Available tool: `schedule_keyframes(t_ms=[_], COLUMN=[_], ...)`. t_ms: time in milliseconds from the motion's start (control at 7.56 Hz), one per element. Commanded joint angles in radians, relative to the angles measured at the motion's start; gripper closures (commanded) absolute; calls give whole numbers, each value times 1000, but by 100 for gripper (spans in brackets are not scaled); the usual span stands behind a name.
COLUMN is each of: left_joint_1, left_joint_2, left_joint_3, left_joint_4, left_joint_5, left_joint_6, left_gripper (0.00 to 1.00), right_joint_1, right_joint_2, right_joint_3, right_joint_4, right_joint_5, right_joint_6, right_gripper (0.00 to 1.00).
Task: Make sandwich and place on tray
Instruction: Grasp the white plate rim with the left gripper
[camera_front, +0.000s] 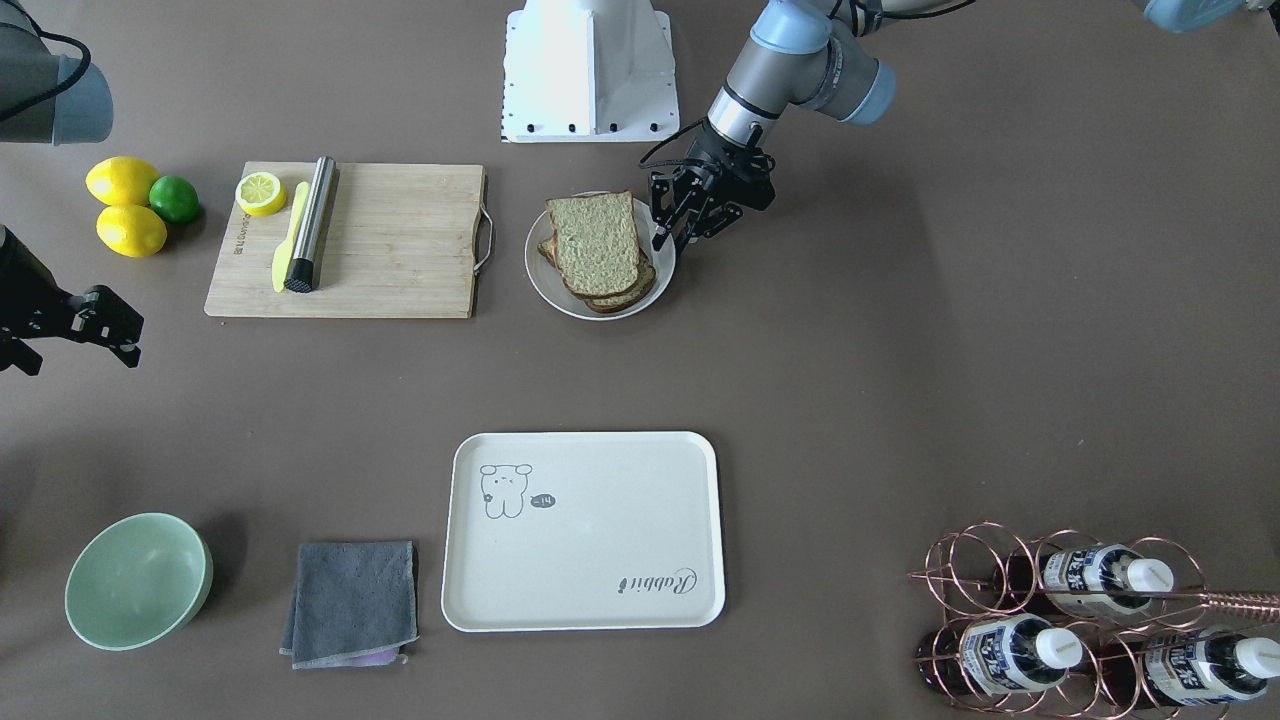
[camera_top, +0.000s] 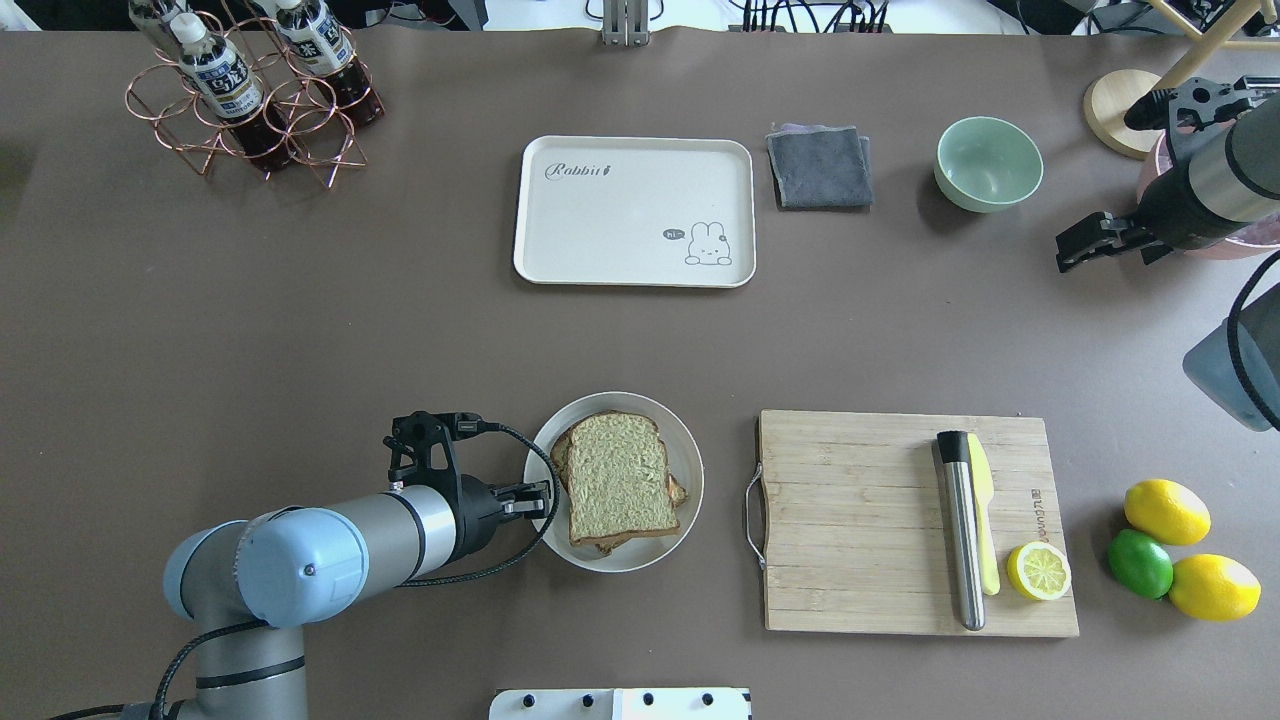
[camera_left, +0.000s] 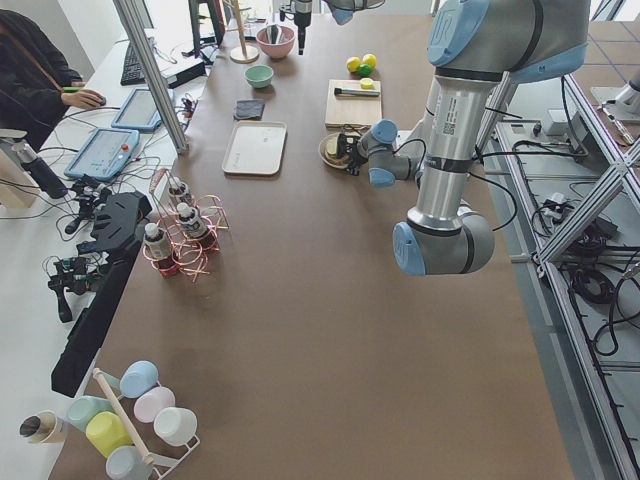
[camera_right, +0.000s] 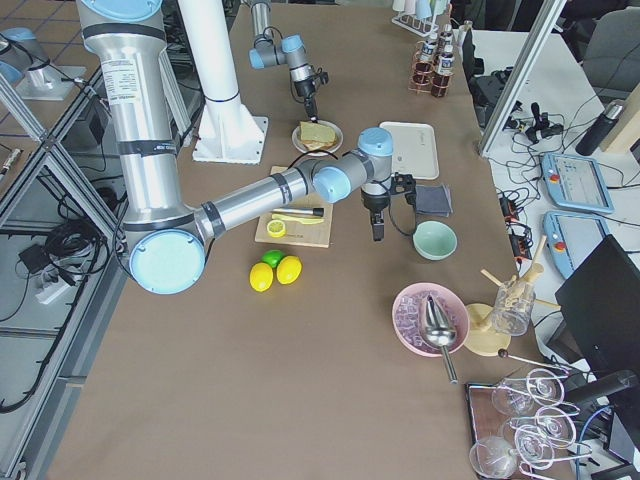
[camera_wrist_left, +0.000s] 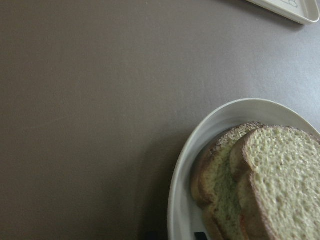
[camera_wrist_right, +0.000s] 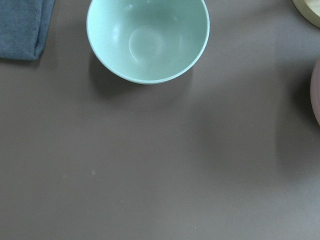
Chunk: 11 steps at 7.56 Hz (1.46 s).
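A stack of greenish-tan bread slices lies on a round white plate near the robot's base. It also shows in the front view and the left wrist view. No egg shows. My left gripper is closing at the plate's left rim, beside the bread and not touching it; it also shows in the front view. The cream tray lies empty at the far middle of the table. My right gripper is open and empty, in the air near the green bowl.
A wooden cutting board to the right of the plate holds a steel rod, a yellow knife and a half lemon. Two lemons and a lime lie beyond it. A grey cloth lies beside the tray. A copper bottle rack stands far left.
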Motion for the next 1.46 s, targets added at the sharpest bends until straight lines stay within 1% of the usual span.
schedule_keyframes(t_ms=[0,132,794,1058,1323], left_joint_1=[0,0,-11,-18,-34], left_joint_2=[-4,-4,-5,-16,-63], left_joint_3=[-2,0,-2,-23,-77], left_joint_4=[0,0,5,82,245], left_joint_5=[0,0,-5,-6,-12], left_joint_6=[0,1,1,1,1], left_gripper=[89,100,100,100,100], right_joint_1=[11,15,17,17,17], right_joint_2=[0,0,-1,-1,-3], right_joint_3=[1,0,-2,-2,-3], right_joint_4=[0,0,0,0,0], right_joint_5=[5,5,16,17,17], right_joint_6=[0,0,2,2,2], right_gripper=[0,0,0,0,0])
